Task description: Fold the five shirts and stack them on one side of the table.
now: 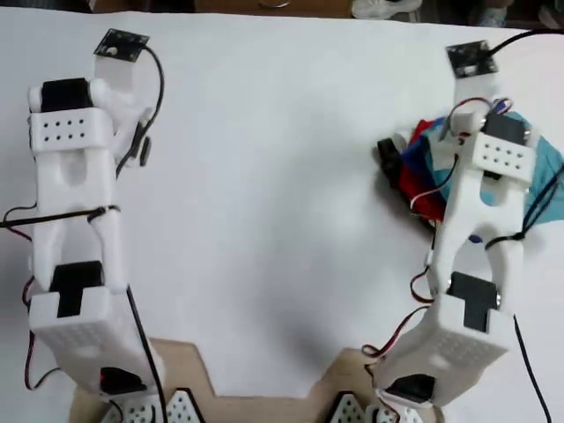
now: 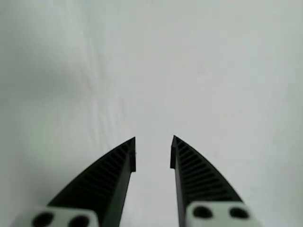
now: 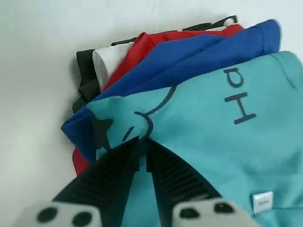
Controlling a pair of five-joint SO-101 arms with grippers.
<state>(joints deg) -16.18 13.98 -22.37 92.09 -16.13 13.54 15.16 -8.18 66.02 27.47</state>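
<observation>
Shirts (image 3: 189, 94): five, one stack, teal uppermost, right side of table (image 1: 264, 176), directly beneath right gripper (image 3: 143, 146), jaws nearly closed. Left gripper (image 2: 153, 151): spread, empty.

Item one: bench (image 1: 264, 176), its flat top under a plain white covering, smooth across the middle, lightly creased in the left wrist view (image 2: 189, 56), and bare white in one corner of the right wrist view (image 3: 33, 56). Item two: brown board (image 1: 264, 411), flat, lying on the bench at its near edge, its far outline cut in angled notches. Item three: brown surface (image 1: 264, 5), a narrow strip showing beyond the bench's far edge.
</observation>
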